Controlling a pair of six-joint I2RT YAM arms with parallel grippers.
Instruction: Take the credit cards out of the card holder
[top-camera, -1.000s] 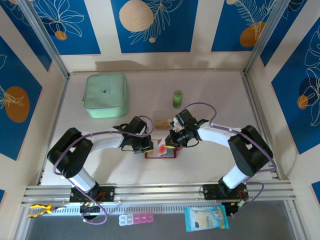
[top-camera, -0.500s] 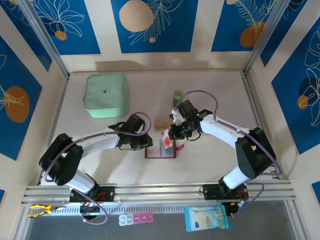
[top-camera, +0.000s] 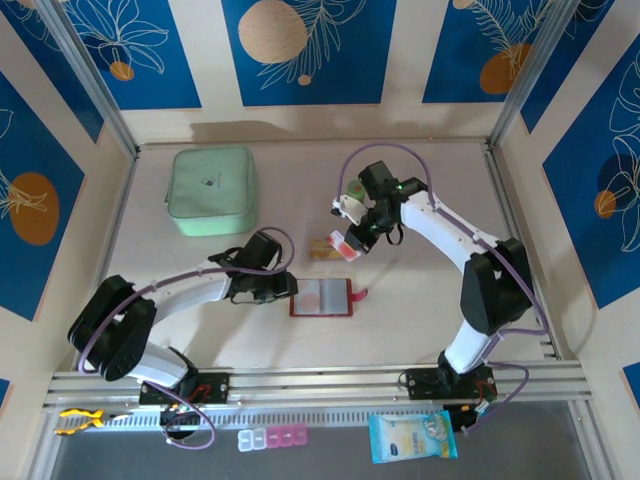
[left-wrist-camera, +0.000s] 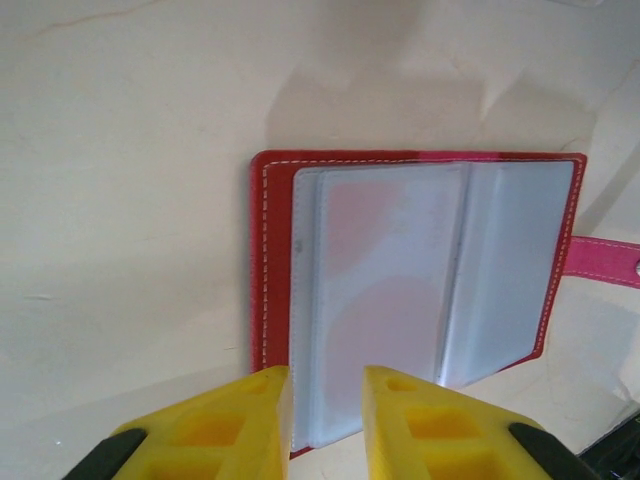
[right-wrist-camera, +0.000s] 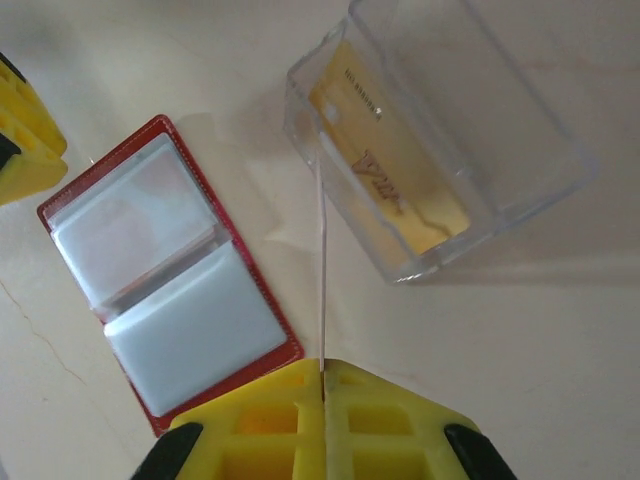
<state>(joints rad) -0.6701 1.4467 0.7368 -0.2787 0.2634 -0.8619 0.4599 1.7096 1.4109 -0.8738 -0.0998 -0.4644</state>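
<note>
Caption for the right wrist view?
Right tool pinches a card edge-on near a clear box; open red wallet lies left.

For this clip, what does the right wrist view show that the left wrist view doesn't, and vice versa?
Right wrist view's own: the right gripper shut on a thin credit card seen edge-on, by a clear plastic box holding a beige-orange card.
Left wrist view's own: the holder's pink-red strap tab.
Shared: the open red card holder with greyish clear pockets, and the left gripper, its yellow jaws slightly apart.
</note>
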